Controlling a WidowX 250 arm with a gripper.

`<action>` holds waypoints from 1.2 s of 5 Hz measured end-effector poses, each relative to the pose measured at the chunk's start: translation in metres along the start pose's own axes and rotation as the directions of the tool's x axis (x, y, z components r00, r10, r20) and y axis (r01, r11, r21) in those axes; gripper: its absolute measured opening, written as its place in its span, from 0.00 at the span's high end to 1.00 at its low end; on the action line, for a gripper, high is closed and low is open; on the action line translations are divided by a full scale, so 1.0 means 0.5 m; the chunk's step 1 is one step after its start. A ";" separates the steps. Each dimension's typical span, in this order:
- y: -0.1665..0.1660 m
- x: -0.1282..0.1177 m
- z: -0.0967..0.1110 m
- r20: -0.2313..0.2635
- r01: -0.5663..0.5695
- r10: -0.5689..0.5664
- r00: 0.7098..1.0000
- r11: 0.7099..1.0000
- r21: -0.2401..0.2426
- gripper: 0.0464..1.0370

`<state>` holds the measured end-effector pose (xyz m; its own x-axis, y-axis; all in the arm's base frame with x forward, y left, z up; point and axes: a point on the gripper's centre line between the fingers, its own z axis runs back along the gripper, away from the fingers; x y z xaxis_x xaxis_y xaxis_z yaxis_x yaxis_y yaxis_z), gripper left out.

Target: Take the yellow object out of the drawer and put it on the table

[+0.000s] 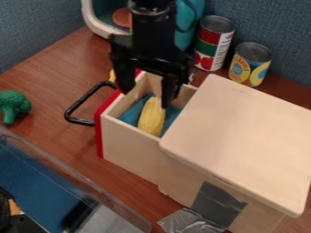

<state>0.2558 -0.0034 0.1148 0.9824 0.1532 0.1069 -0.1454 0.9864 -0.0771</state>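
Blue-grey fabric wall (276, 32) at the back, brown wood table (61, 59) under the whole setup. Drawer (130, 145) is out of its box (237, 132), so access is sorted. Yellow object (150, 118), corn-like, lies lengthwise inside on something blue (129, 116). Gripper (146, 98) hangs over the drawer, released: fingers spread, one each side of the far end of the yellow object, no clamp on it that I can see. Can't tell if either finger touches it.

Status by my read: opening done, arm lined up or close to it, pick not made. Left: close on it, lift clear of the drawer walls, set it down on the table. Call it the early half.

Rest of the surface: red drawer front (99, 132) with black handle (77, 121) points left. Green broccoli (12, 105) at the left edge, clear-walled bin (76, 175) lower left. Two cans (213, 43) near the wall, behind the box. Pale-rimmed teal thing (90, 16) at the top, behind the arm. Grey tape (218, 203) on the box side, crumpled silver piece (189, 221) at its foot. Bare wood left of the handle looks like a sane drop spot.
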 end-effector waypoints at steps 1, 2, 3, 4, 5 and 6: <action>0.006 -0.006 0.002 0.043 -0.070 0.070 0.997 0.998 -0.004 0.04; 0.008 -0.012 -0.005 0.106 -0.158 0.160 0.981 0.987 -0.026 0.04; 0.003 -0.006 -0.012 0.138 -0.216 0.223 0.965 0.974 -0.064 0.04; 0.009 -0.002 -0.019 0.153 -0.259 0.271 0.950 0.961 -0.092 0.04; 0.016 0.006 -0.029 0.152 -0.295 0.309 0.939 0.949 -0.109 0.04; 0.018 0.009 -0.038 0.136 -0.315 0.328 0.935 0.943 -0.110 0.04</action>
<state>0.2610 0.0050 0.0958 0.8549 0.4747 0.2094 -0.4331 0.8751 -0.2158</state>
